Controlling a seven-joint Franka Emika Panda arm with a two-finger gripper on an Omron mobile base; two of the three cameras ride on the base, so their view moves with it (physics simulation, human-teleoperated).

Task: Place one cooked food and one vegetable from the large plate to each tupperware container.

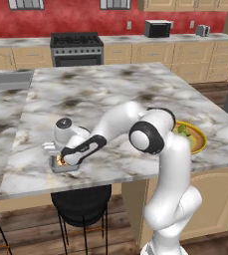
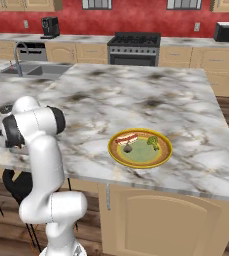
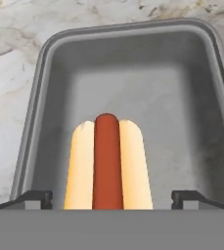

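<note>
In the hand view a grey tupperware container lies right under my gripper. A hot dog in a pale bun rests on its floor, lengthwise between my fingertips, which stand wide apart and clear of it. The gripper is open. In the left base view the hand hangs low over this container near the counter's front left edge. The large plate with its yellow rim sits at the front right, holding a second hot dog, a small dark piece and broccoli. My arm hides part of the plate.
The marble island counter ends close to the container's near side. A black stool stands under that edge. A sink lies at the far left, and a stove stands against the back wall.
</note>
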